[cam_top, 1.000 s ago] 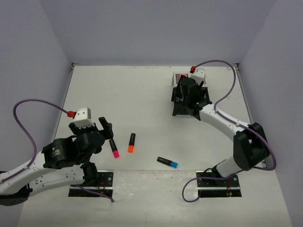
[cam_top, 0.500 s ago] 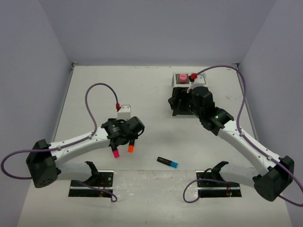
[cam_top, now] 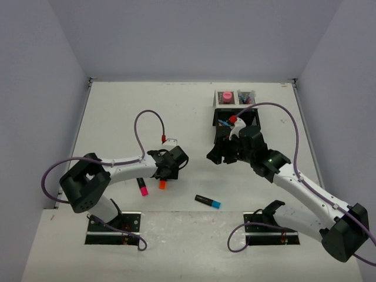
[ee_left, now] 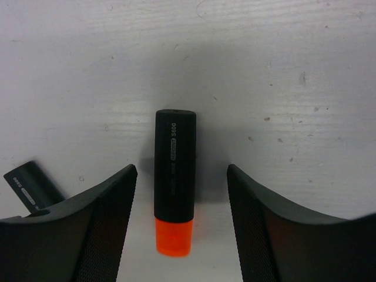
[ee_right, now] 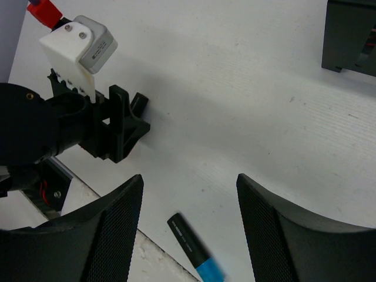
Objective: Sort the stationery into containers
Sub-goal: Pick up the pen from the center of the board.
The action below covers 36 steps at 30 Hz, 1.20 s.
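An orange highlighter [ee_left: 174, 182] with a black body lies on the table between the open fingers of my left gripper [ee_left: 181, 170], which hovers just above it; it also shows in the top view [cam_top: 162, 184]. A pink highlighter [cam_top: 142, 188] lies just left of it. A blue highlighter [cam_top: 208, 201] lies nearer the front and shows below my open, empty right gripper [ee_right: 189, 179], which hangs in the air [cam_top: 214, 155]. The black mesh organizer [cam_top: 254, 120] stands at the back right with a pink glue stick [cam_top: 227, 96] and pens [cam_top: 245, 96] in it.
The left arm's wrist with its white camera block [ee_right: 79, 44] shows in the right wrist view, close to the orange highlighter. The organizer's corner [ee_right: 349, 35] is at that view's top right. The table's raised front strip [cam_top: 188, 235] carries both arm bases.
My left arm has swung from the near left out over the orange highlighter. My right arm has drawn back from the organizer toward the table's middle, its gripper empty.
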Available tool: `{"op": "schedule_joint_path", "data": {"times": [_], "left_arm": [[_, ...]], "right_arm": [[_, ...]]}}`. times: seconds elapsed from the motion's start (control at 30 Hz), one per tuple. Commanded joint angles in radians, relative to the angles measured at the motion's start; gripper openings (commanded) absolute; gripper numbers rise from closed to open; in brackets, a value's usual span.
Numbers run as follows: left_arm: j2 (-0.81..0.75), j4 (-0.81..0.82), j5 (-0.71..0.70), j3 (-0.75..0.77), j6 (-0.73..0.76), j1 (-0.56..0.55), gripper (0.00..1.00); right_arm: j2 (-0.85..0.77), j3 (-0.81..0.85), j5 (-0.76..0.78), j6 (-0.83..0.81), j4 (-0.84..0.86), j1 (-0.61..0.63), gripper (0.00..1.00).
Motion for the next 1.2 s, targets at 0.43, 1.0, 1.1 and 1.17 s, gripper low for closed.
{"op": "schedule_joint_path", "data": {"times": [0.43, 1.0, 1.1, 1.17], "left_arm": [[0.095, 0.09, 0.054, -0.039, -0.027, 0.055, 0.16], [-0.312, 0.0, -0.009, -0.049, -0.476, 0.053, 0.0], [-0.386, -0.018, -0.001, -0.035, -0.598, 0.054, 0.0], [-0.413, -0.021, 0.017, -0.032, -0.642, 0.054, 0.0]], "right_arm": [[-0.206, -0.066, -0.131, 0.0, 0.056, 0.003, 0.65], [-0.101, -0.317, -0.1, 0.168, 0.545, 0.159, 0.74], [-0.02, -0.356, -0.002, 0.186, 0.694, 0.29, 0.76], [0.05, -0.366, 0.042, 0.188, 0.809, 0.354, 0.77]]}}
